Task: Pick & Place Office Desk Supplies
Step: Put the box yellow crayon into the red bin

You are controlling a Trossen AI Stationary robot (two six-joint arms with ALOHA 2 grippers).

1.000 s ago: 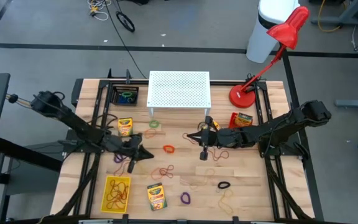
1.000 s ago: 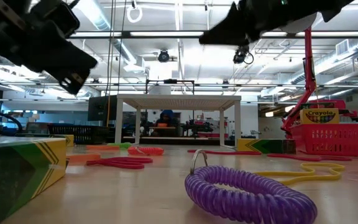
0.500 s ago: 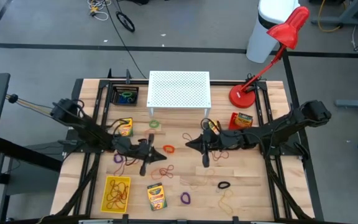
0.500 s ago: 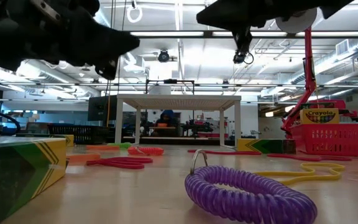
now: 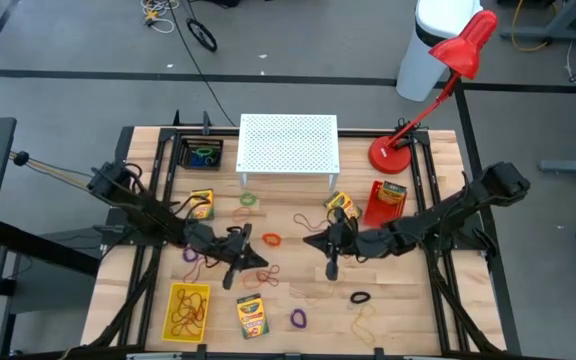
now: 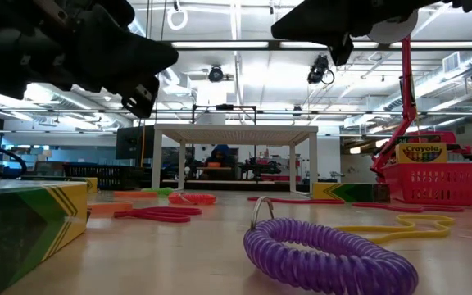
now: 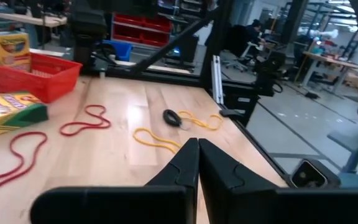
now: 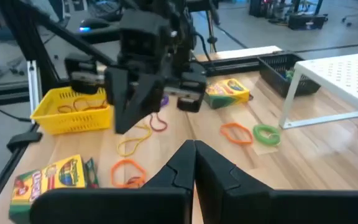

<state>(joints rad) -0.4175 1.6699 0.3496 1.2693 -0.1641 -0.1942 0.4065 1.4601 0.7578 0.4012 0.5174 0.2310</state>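
Rubber bands [image 5: 265,273] lay loose on the counter [image 5: 408,285] just right of the left hand [image 5: 240,262], nearer it than the right hand [image 5: 330,258]; both hands were shut and empty.

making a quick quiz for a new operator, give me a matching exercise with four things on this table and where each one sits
Things:
1. yellow basket
2. red basket
3. black bin
4. purple coil loop

Places:
A. beside the red lamp base
B. near table edge, right of a crayon box
C. near-left corner, holding rubber bands
D. left of the white perforated stand, holding a green loop

Pairs: 1-C, 2-A, 3-D, 4-B
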